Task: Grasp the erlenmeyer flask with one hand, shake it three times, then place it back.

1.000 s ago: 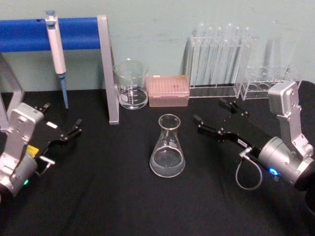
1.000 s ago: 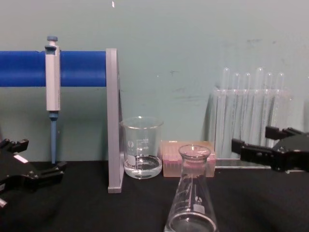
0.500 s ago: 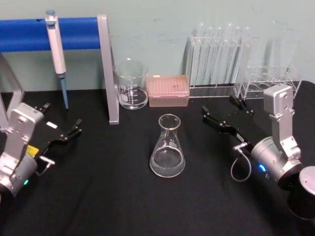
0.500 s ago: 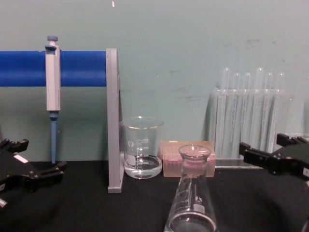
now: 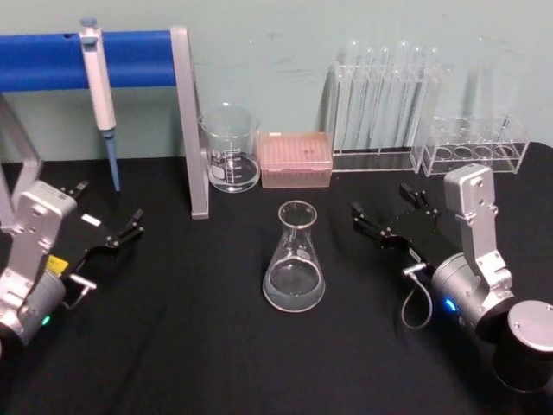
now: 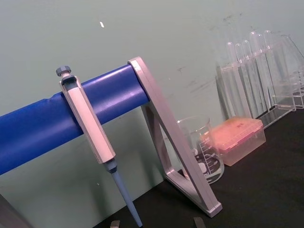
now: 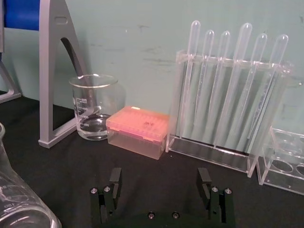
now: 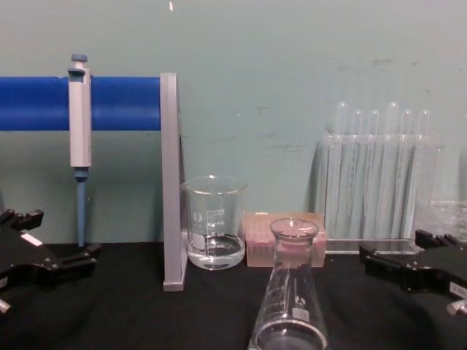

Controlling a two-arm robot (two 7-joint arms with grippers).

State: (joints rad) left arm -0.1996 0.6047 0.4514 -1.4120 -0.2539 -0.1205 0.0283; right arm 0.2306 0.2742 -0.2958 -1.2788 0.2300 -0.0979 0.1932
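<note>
Head view: the right pincer [image 5: 390, 214] is low over the black table [image 5: 173, 346], fingers spread wide and holding nothing. The erlenmeyer flask [image 5: 295, 259] stands upright on the table to the pincer's left, near it but apart from both fingers. The test tube rack [image 5: 380, 104] stands behind the pincer, against the wall. The left pincer [image 5: 111, 218] is parked at the table's left side, also spread and empty, well apart from the flask, with the pipette [image 5: 99, 86] hanging on the blue stand [image 5: 52, 59] behind it. Right wrist view: both fingers [image 7: 115, 183] of the right pincer are wide apart with bare table between them; the flask's glass wall [image 7: 19, 204] lies off to one side of them, while the beaker [image 7: 93, 107] and the pink tip box [image 7: 137, 130] stand beyond the fingertips. Chest view: the right pincer [image 8: 398, 257] sits low, right of the flask [image 8: 290, 292], not touching it.
</note>
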